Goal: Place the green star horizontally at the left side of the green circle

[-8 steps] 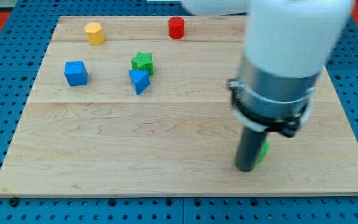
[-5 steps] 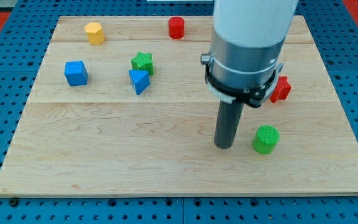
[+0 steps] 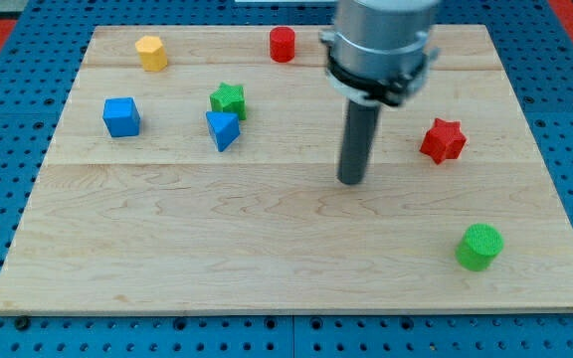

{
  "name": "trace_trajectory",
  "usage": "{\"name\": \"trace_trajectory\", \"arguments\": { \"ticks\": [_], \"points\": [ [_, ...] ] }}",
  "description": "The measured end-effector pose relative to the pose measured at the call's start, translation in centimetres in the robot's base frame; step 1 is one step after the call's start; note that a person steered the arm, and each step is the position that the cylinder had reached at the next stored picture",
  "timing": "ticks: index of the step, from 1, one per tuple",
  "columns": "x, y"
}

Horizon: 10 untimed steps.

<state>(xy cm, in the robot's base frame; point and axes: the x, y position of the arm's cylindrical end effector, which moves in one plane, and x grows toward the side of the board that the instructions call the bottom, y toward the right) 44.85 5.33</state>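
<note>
Progress for you to note: my tip [image 3: 351, 181] had left the green circle [image 3: 479, 247] and travelled up the board toward its middle, while the circle ended nearer the view's bottom right. No jaws exist on this rod, so nothing was held. The green star [image 3: 228, 99] sat untouched at upper left, touching the blue triangle [image 3: 222, 129], well apart from my tip. Judging by that, the approach to the star was only beginning.
</note>
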Motion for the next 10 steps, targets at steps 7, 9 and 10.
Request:
{"name": "trace_trajectory", "arguments": {
  "ticks": [7,9,10],
  "points": [
    [-3.8,-18.9],
    [-0.2,-21.4],
    [2.6,-17.3]
  ]
}}
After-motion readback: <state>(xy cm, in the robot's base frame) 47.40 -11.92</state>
